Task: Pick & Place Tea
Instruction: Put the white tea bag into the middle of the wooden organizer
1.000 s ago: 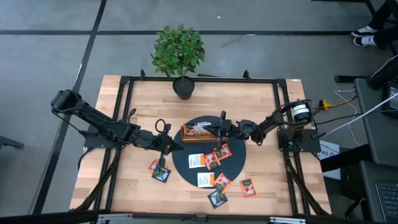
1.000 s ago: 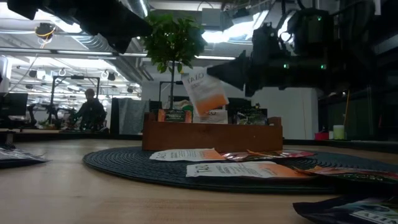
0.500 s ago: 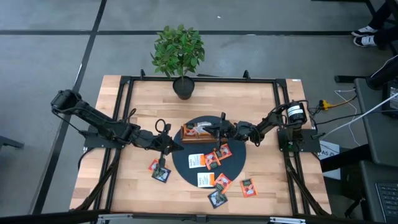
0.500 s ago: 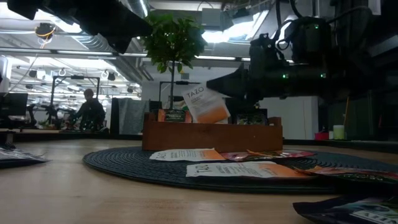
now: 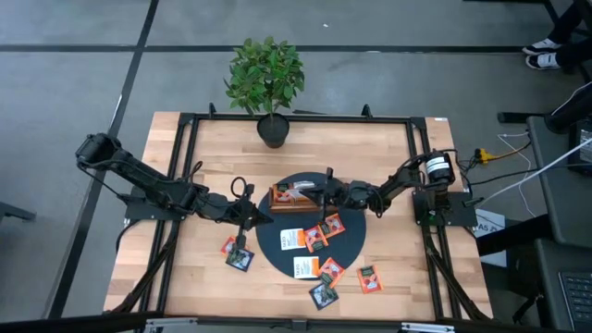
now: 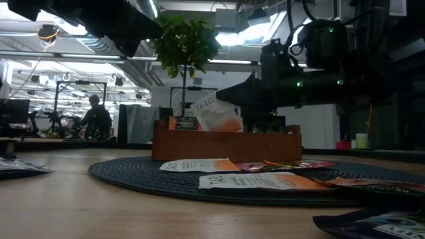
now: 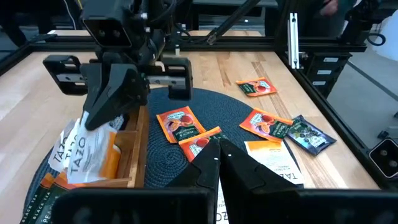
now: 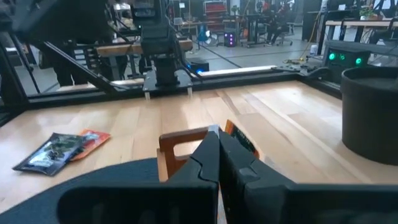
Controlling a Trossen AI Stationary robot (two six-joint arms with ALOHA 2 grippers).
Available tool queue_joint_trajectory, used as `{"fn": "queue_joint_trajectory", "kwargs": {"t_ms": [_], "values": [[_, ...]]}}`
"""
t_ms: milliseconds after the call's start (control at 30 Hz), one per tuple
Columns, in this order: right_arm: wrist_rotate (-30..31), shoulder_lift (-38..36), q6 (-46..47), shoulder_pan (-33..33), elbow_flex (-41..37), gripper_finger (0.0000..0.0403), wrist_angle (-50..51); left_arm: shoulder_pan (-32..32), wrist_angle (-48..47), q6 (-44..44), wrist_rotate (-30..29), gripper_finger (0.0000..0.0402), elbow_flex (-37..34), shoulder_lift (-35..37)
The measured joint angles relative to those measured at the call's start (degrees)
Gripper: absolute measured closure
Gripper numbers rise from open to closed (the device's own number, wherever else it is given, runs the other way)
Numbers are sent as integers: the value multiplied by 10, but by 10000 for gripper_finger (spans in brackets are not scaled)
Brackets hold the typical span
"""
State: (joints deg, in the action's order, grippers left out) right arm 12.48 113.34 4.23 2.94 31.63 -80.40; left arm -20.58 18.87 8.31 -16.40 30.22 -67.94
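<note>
My right gripper [image 5: 313, 192] is over the long wooden tray [image 5: 280, 200] on the round black mat [image 5: 350, 248], shut on a white and orange tea sachet [image 6: 216, 114]. The left wrist view shows that sachet [image 7: 87, 155] standing tilted in a tray compartment. More sachets [image 5: 314, 236] lie flat on the mat and the wood around it. My left gripper [image 5: 250, 215] hovers shut at the mat's left edge with nothing in it. My right gripper pinches the sachet's top edge [image 7: 79, 132] between its two fingers [image 7: 102, 115]. The fingers come nearly level from the table's right side, slanting slightly down. The sachet hangs tilted below them, with its lower part inside the tray, behind the tray wall [image 6: 226, 145].
A potted plant [image 5: 266, 79] stands at the far edge behind the tray. Loose sachets [image 5: 238, 254] lie near the front left and others [image 5: 369, 277] near the front right. A black frame runs round the table. A person [image 6: 96, 119] sits far off in the room.
My right gripper has sunk toward the tray, still shut on the white and orange sachet. The sachet was hanging above the tray; it has now dropped into it, its lower part behind the tray wall.
</note>
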Motion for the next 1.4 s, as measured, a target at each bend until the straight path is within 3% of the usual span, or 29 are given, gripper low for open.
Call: {"fn": "queue_joint_trajectory", "kwargs": {"t_ms": [1400], "values": [[-9,20,0,-2,8,378,-1,-3,-2,5,0,396,0,0]]}}
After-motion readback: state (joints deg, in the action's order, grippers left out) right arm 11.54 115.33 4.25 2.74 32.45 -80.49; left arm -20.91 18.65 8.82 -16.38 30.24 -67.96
